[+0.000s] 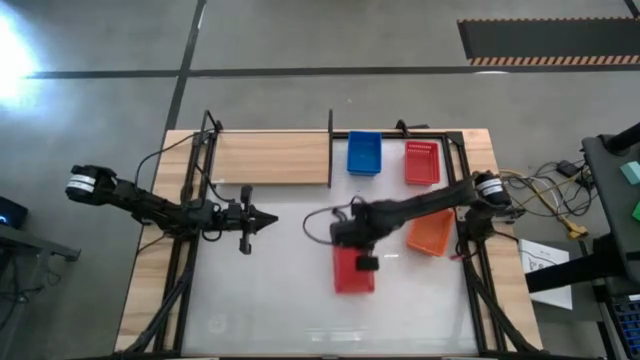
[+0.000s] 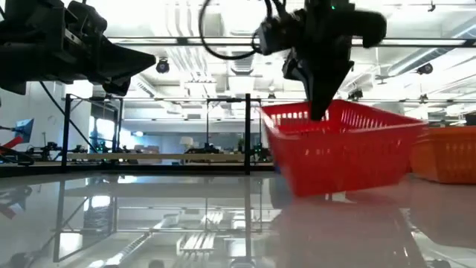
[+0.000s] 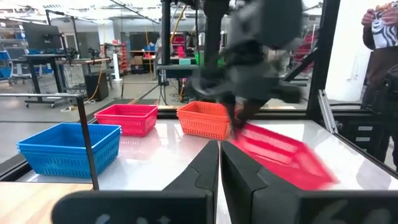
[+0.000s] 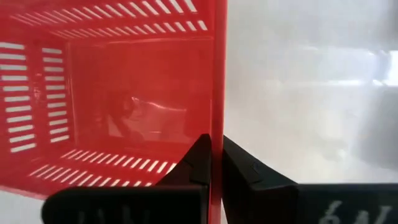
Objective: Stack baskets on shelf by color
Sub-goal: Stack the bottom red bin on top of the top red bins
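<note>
My right gripper (image 1: 349,236) is shut on a red basket (image 1: 354,272) over the middle of the white tabletop; the basket also shows in the low view (image 2: 342,152). My left gripper (image 1: 268,221) is shut and empty, held above the table to the left of the basket, in front of the light-wood shelf (image 1: 270,158). The shelf has a dark post (image 1: 330,148) at its right end. A blue basket (image 1: 365,153), another red one (image 1: 422,163) and an orange one (image 1: 432,233) rest on their bottoms on the table. My right gripper pinches the red basket's far wall at its rim (image 4: 217,118), one finger inside the basket and one outside. The fingers come from above, pointing down (image 2: 320,104). The basket hangs tilted below them; whether its lowest corner (image 2: 297,193) touches the table I cannot tell.
The blue basket (image 3: 68,149), red basket (image 3: 127,118) and orange basket (image 3: 205,119) sit right of the shelf and behind the held one. A dark frame (image 1: 470,200) borders the table. A person (image 3: 380,37) stands beyond the table's right side.
</note>
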Robot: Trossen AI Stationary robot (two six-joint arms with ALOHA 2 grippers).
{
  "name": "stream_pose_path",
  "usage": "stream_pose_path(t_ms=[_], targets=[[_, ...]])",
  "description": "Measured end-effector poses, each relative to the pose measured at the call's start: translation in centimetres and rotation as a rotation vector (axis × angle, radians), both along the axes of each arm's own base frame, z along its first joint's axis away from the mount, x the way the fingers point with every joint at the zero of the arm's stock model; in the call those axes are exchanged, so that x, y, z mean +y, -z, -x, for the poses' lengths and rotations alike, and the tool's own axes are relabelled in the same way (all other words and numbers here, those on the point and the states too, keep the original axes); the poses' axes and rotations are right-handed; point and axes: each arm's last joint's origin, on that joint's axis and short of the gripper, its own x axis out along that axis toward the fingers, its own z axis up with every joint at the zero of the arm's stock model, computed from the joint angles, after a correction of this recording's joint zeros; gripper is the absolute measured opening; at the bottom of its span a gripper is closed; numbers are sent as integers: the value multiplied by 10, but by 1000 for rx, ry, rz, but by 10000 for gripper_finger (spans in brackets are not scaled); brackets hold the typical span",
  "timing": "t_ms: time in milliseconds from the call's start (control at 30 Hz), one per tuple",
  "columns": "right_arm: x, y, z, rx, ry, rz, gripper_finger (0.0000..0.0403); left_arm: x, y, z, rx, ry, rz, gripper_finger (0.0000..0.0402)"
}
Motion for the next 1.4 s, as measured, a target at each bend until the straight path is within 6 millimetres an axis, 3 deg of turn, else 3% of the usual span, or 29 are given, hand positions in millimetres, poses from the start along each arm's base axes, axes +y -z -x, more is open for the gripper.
stream_pose_path(t_ms=[133,333,633,800,1100,1233,1400], targets=[[-38,-3,14,42,-11,82,9,0,0,0,0,0,0,0],[-86,16,49,74,-13,109,9,0,0,0,1,9,1,0],[-127,26,97,-54,56,141,12,0,0,0,0,15,19,0],[-135,14,105,-95,89,170,43,0,0,0,-2,16,19,0],[-140,-15,100,-200,200,241,105,-1,0,0,2,17,20,0],[-131,-32,103,-323,222,241,81,-1,1,0,9,17,18,0],[-109,-30,108,-527,206,197,26,-1,1,0,11,16,14,0]])
